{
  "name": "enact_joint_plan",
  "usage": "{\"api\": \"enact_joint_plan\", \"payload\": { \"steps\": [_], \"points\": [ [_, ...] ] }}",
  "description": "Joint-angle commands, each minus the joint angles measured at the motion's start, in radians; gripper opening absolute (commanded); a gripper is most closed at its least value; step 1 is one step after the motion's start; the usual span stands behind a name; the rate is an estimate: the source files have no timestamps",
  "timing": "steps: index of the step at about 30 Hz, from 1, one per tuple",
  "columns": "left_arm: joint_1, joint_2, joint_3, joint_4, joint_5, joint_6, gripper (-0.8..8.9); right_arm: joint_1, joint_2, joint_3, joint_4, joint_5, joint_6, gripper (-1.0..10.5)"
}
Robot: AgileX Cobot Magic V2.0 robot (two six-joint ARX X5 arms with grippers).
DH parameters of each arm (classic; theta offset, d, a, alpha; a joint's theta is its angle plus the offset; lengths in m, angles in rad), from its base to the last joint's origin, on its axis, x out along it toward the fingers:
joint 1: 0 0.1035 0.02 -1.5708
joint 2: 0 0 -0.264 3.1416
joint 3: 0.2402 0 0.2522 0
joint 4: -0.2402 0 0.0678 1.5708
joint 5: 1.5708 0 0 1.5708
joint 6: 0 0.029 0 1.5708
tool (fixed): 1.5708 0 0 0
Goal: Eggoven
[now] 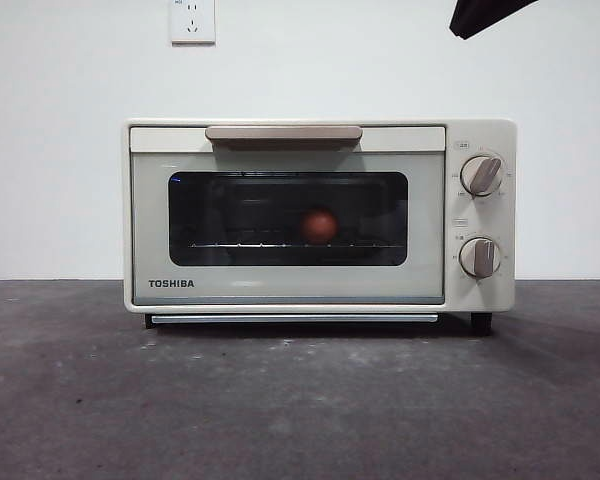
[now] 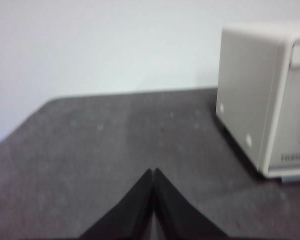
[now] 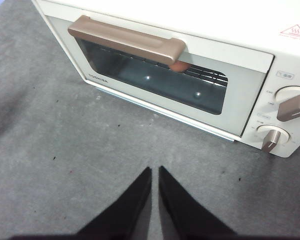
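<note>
Obs.: egg point(image 1: 320, 225) sits on the wire rack point(image 1: 280, 244) inside the TOSHIBA oven point(image 1: 480, 215), right of centre behind the dark glass. Door point(image 1: 287, 280) is shut, flush w/ the oven face; beige handle point(image 1: 283, 134) along its top edge. In the right wrist view only a sliver of egg point(image 3: 178, 66) shows past the handle point(image 3: 127, 41). Oven stands on the grey worktop point(image 1: 280, 400).

End effectors: left end effector point(image 2: 153, 172) off to the oven's side, above bare worktop, jaws together, nothing held. Right end effector point(image 3: 155, 170) hovers in front of the oven, above and short of the door, jaws nearly together w/ just a narrow slit, nothing held. Dark tip at the top corner of the front view point(image 1: 485, 15) is an arm; can't say which from there.

Step (est.): egg in, door closed, so loading looks done. Task is either at its end or at the knob stage.

Next (est.): if a knob is to be set, right arm is the nearer one. Upper knob point(image 3: 294, 106) and lower knob point(image 3: 271, 139) lie just off to one side of it. Would need jaws opened to straddle the knob's ridge, then a wrist twist. Otherwise: retract, leave door alone.
</note>
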State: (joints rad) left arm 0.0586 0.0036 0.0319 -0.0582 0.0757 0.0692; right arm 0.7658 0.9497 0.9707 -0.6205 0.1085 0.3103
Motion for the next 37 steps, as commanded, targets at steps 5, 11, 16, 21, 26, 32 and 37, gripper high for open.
{"api": "enact_joint_plan", "payload": {
  "steps": [5, 11, 16, 21, 26, 32, 37],
  "points": [
    [0.002, -0.001, -0.029, -0.108, -0.003, 0.012, 0.08, 0.009, 0.008, 0.007, 0.008, 0.005, -0.011, 0.1],
    [0.002, -0.001, -0.028, -0.123, -0.002, 0.012, 0.08, 0.009, 0.008, 0.007, 0.008, 0.005, -0.011, 0.1],
    [0.002, 0.0, -0.028, -0.123, -0.002, 0.012, 0.08, 0.009, 0.008, 0.007, 0.008, 0.005, -0.011, 0.1],
    [0.002, 0.0, -0.028, -0.123, -0.002, 0.012, 0.08, 0.009, 0.008, 0.007, 0.008, 0.005, -0.011, 0.1],
    [0.002, 0.0, -0.028, -0.123, -0.002, 0.012, 0.08, 0.009, 0.008, 0.007, 0.008, 0.005, -0.012, 0.1],
    [0.002, 0.0, -0.028, -0.122, -0.002, 0.012, 0.08, -0.048, -0.074, 0.005, 0.025, 0.106, -0.074, 0.1],
    [0.002, 0.0, -0.028, -0.123, -0.002, 0.012, 0.08, -0.233, -0.224, -0.108, 0.188, 0.04, -0.113, 0.1]
  ]
}}
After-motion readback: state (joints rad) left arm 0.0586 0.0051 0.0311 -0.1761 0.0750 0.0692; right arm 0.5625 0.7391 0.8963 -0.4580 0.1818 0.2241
